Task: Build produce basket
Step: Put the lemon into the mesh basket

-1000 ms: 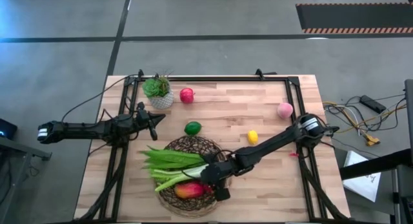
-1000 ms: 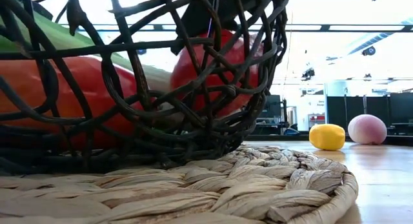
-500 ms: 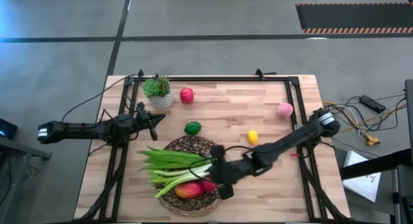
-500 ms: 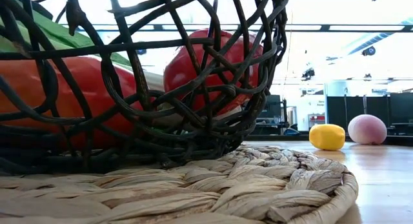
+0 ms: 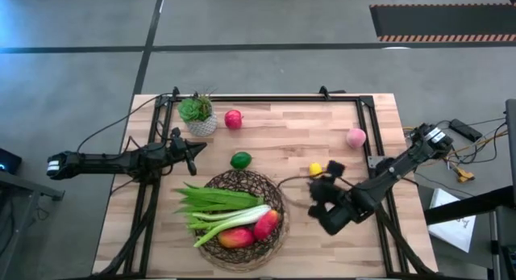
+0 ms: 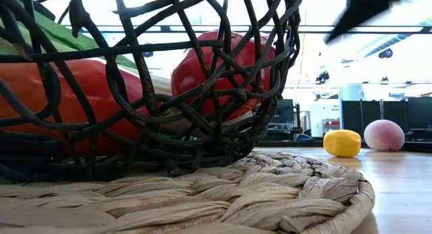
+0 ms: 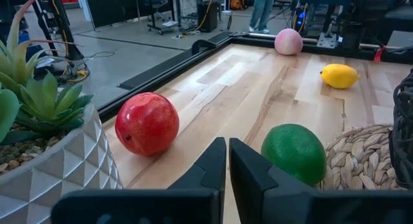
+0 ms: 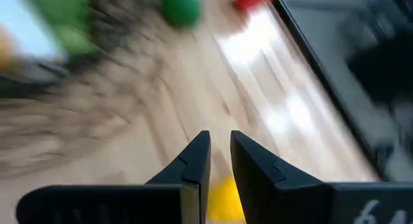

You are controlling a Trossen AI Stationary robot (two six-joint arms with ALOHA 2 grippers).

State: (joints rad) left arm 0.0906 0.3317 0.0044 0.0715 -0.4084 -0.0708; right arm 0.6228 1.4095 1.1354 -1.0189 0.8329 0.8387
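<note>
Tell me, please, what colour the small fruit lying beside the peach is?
Yellow: the lemon shows best in the left wrist view.

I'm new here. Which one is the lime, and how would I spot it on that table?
Start at the large round dark-brown wicker basket near the table's front edge. Just beyond its rim, toward the small white pot with the green plant, lies a smooth green oval fruit alone on the bare wood. It is the only green thing that is round and loose, not leafy.

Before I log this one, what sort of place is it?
Probably a robotics lab or workshop: a wooden table fenced by a black frame, grey concrete floor with hazard striping, and loose cables.
</note>
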